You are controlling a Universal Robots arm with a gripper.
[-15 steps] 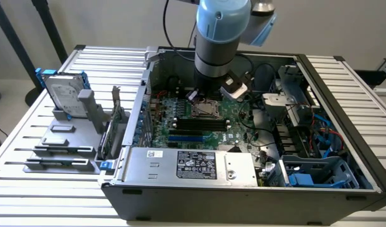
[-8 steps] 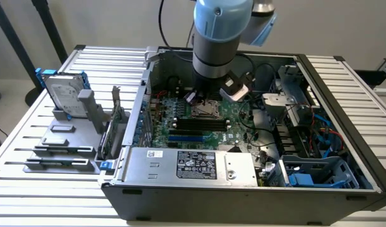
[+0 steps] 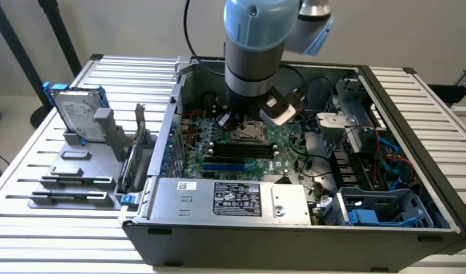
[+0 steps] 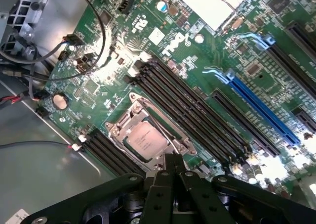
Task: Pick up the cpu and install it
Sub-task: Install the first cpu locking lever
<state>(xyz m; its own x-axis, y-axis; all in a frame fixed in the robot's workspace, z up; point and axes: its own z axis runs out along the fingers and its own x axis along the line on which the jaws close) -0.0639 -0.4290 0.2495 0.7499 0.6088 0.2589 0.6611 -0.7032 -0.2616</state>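
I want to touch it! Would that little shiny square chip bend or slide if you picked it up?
The chip looks flat and metal-topped, so it is probably stiff, not floppy. Its smooth top may be slippery. It sits in a socket on the green board, so pushing it sideways likely would not move it.

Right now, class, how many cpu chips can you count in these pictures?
1. The cpu lies inside the metal-framed socket on the green motherboard, beside the long black slots. The arm covers part of the board, so another could be hidden.
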